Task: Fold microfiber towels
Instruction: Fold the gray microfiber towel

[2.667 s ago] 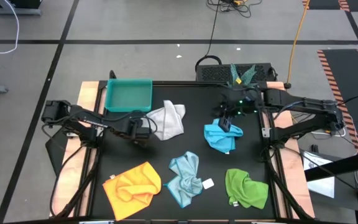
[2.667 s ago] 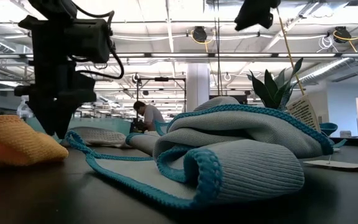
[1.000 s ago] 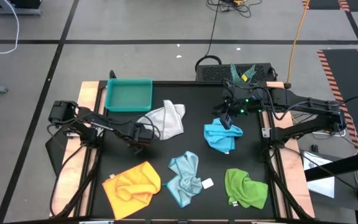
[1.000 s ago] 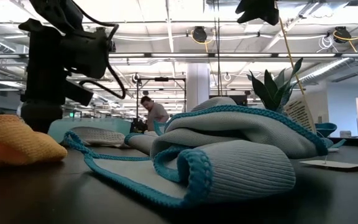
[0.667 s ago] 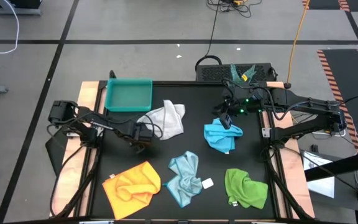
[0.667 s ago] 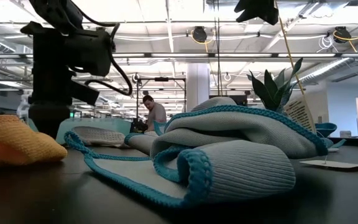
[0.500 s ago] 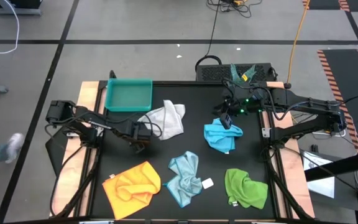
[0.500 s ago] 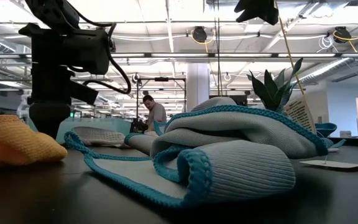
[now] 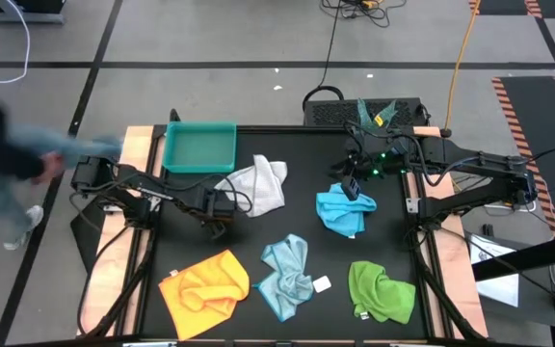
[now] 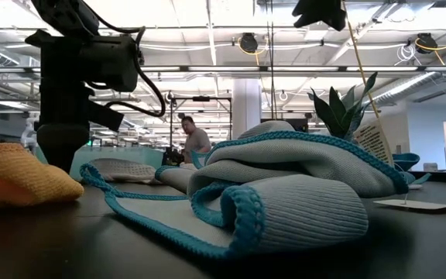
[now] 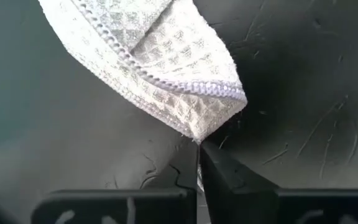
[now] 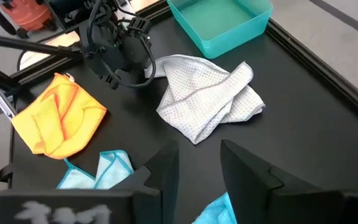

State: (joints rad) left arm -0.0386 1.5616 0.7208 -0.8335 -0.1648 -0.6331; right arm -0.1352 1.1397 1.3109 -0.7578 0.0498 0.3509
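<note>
Five crumpled towels lie on the black table: white-grey (image 9: 258, 185), bright blue (image 9: 343, 214), pale blue (image 9: 287, 278), yellow-orange (image 9: 205, 287) and green (image 9: 382, 292). My left gripper (image 9: 218, 216) stands low at the white-grey towel's left corner, shut on it. My right gripper (image 9: 352, 186) hangs raised above the bright blue towel. Its fingers (image 12: 166, 165) are open and hold nothing. The right wrist view looks down on the white-grey towel (image 12: 207, 102). My left gripper pinches the tip of the white-grey towel's corner (image 11: 200, 135) between its two shut fingers (image 11: 219, 171). The fingers come from above, pointing steeply down. The corner sits just off the table. The towel's remaining cloth lies bunched on the table beyond it.
A teal tray (image 9: 198, 146) stands at the far left of the table. A potted plant (image 9: 374, 114) and a black box sit at the far edge. A white tag (image 9: 322, 284) lies by the pale blue towel. A person passes left of the table.
My left gripper has stayed low at the white-grey towel's corner and has tipped a little. A person has walked in beside the table's left side. The towels lie as before.
</note>
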